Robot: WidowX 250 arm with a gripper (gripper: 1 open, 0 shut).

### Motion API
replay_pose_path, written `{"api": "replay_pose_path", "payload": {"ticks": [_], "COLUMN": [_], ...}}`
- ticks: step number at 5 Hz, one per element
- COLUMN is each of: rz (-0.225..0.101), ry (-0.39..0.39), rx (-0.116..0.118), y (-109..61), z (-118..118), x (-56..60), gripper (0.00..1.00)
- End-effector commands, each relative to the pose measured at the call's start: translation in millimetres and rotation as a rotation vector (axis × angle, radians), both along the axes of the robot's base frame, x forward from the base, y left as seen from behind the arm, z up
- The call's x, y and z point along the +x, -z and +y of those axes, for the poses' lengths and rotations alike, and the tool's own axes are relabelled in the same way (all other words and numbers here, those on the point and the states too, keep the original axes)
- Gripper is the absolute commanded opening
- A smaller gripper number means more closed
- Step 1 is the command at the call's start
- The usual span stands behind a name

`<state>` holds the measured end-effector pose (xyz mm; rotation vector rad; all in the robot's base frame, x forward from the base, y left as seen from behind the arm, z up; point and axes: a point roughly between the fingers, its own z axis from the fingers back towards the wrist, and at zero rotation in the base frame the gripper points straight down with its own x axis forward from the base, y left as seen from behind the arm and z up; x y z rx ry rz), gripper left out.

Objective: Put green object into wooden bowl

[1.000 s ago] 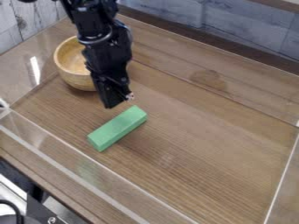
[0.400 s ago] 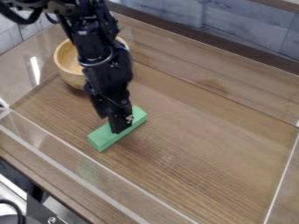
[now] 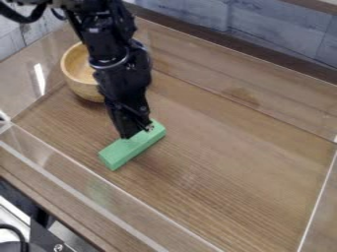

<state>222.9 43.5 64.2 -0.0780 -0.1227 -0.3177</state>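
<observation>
Compared with a second ago, the black gripper (image 3: 136,129) has been lowered from above toward the far end of the flat bright green rectangular block (image 3: 130,148) and is now over it, not gripping it. The block is still lying on the wooden surface (image 3: 237,148), right of and nearer than the round light tan wooden bowl (image 3: 79,74), so gripping is judged next.

I see the block (image 3: 132,149) lying on the surface (image 3: 237,148) toward the front left, its long axis running diagonally. The bowl (image 3: 82,79) sits behind it at the back left, well apart. My gripper (image 3: 133,127) stands over the block's rear end, between the two.
</observation>
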Motion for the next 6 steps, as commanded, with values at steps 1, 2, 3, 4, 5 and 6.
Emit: {"api": "replay_pose_path", "payload": {"ticks": [1, 2, 3, 4, 5, 6], "rz": [-0.04, -0.038, -0.044, -0.066, -0.05, -0.04], "ry": [-0.01, -0.029, -0.079, -0.155, -0.171, -0.123], "rx": [0.015, 0.014, 0.007, -0.001, 0.011, 0.012], "y": [-2.2, 4.0, -7.2, -26.4, -13.2, -8.5], "z": [-0.3, -2.4, 16.7, 45.0, 53.6, 39.3], "x": [9.7, 9.6, 4.4, 3.1, -1.1, -2.5], "gripper": [0.0, 0.0, 0.0, 0.0, 1.0, 1.0]}}
